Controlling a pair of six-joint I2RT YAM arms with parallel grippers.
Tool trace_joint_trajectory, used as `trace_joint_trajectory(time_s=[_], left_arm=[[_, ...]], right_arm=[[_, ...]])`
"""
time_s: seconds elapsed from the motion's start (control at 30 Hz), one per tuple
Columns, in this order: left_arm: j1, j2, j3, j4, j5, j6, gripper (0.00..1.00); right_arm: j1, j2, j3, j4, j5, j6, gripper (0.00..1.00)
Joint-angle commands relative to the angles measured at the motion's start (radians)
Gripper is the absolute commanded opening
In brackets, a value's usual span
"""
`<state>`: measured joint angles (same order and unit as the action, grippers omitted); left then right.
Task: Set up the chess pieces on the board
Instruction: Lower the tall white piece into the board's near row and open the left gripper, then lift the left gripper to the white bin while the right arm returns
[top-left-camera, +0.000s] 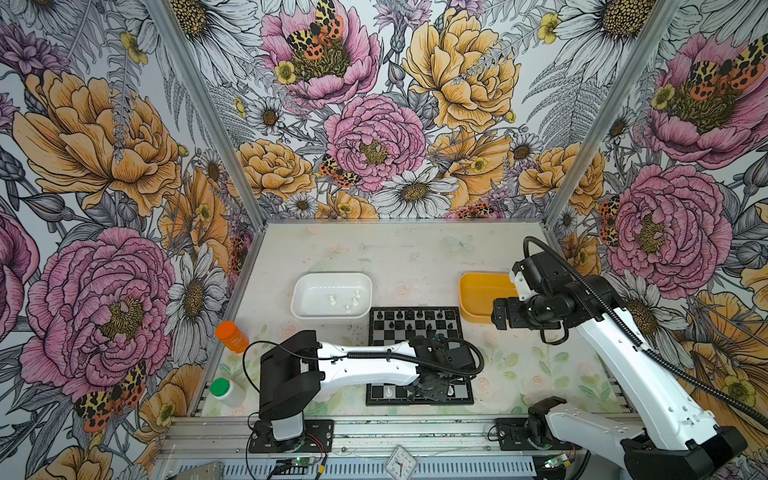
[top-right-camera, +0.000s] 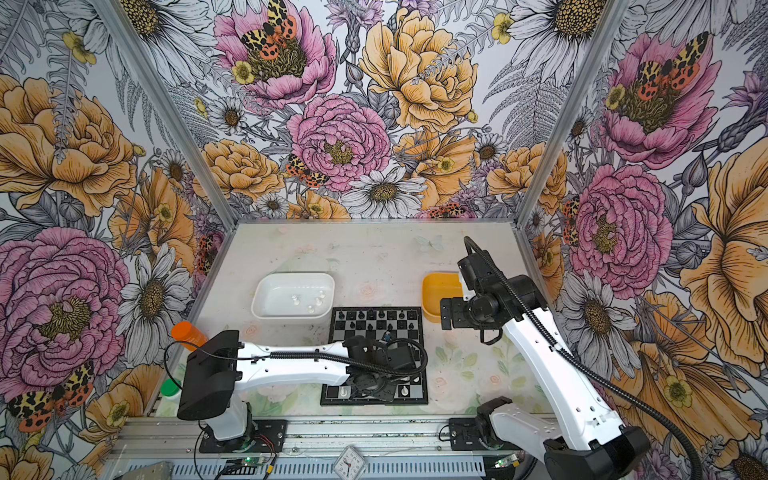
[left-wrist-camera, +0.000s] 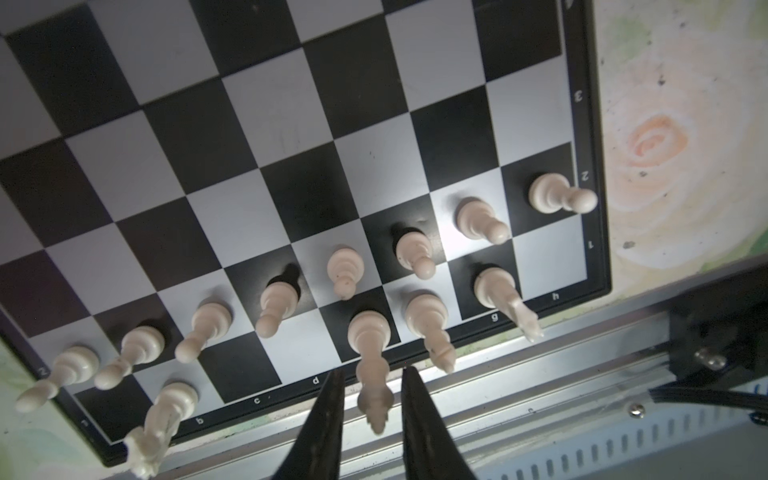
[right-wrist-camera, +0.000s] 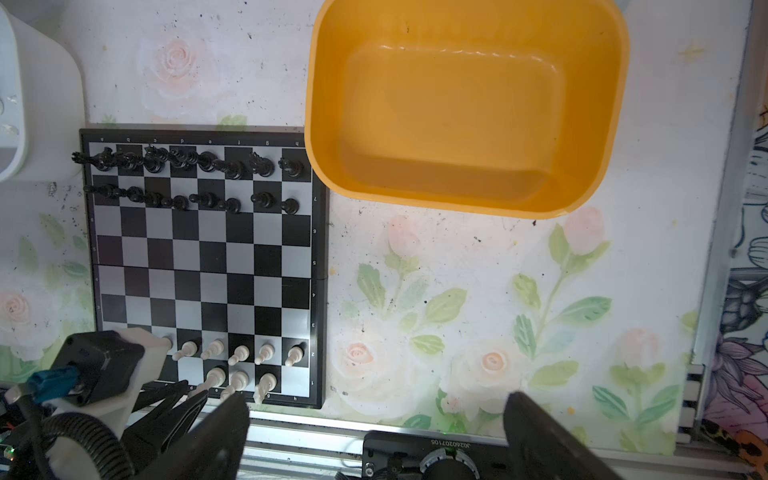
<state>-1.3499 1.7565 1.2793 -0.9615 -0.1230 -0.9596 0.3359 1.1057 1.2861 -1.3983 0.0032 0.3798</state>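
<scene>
**rookie_q:** where's the tall white piece that the left gripper is at? In both top views the arm covers it.

**pawnpusher:** The left wrist view has it. It's upright on the board, in the back row at the 6 o'clock edge, on a black square. The fingers sit either side of its top with a thin gap each side. So the jaws are slightly apart and not gripping.

**rookie_q:** other whites?

**pawnpusher:** Eight white pawns fill the row ahead of it, and three more whites share the back row. In a top view a few loose white pieces sit in the white tray, 10 o'clock from the board. The right wrist view only catches that tray's corner.

**rookie_q:** and black?

**pawnpusher:** Only the right wrist view shows them properly. The black pieces stand in two rows along the 12 o'clock edge. The same view looks straight into the yellow tray, 1 o'clock from the board.

**rookie_q:** right gripper?

**pawnpusher:** Its jaws are wide apart, holding nothing, and it hovers by the yellow tray. The orange bottle at 9 o'clock and the green-capped bottle at 8 show in the top views only.
</scene>
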Motion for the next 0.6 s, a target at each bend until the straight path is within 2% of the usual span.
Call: trace_joint_trajectory(time_s=[0.0, 0.23, 0.37, 0.57], left_arm=[[0.006, -0.018, 0.005, 0.007, -0.023, 0.003, 0.31], [0.009, -0.054, 0.005, 0.003, -0.027, -0.005, 0.34], [0.015, -0.112, 0.022, -0.024, -0.045, 0.012, 0.41], [0.129, -0.251, 0.058, -0.102, -0.078, 0.039, 0.47]], right_arm=[[-0.007, -0.013, 0.019, -0.001, 0.004, -0.004, 0.98], [-0.007, -0.003, 0.027, 0.001, 0.000, -0.005, 0.98], [-0.007, 0.017, 0.049, 0.011, -0.004, -0.014, 0.98], [-0.008, 0.062, 0.106, 0.030, -0.011, -0.028, 0.98]])
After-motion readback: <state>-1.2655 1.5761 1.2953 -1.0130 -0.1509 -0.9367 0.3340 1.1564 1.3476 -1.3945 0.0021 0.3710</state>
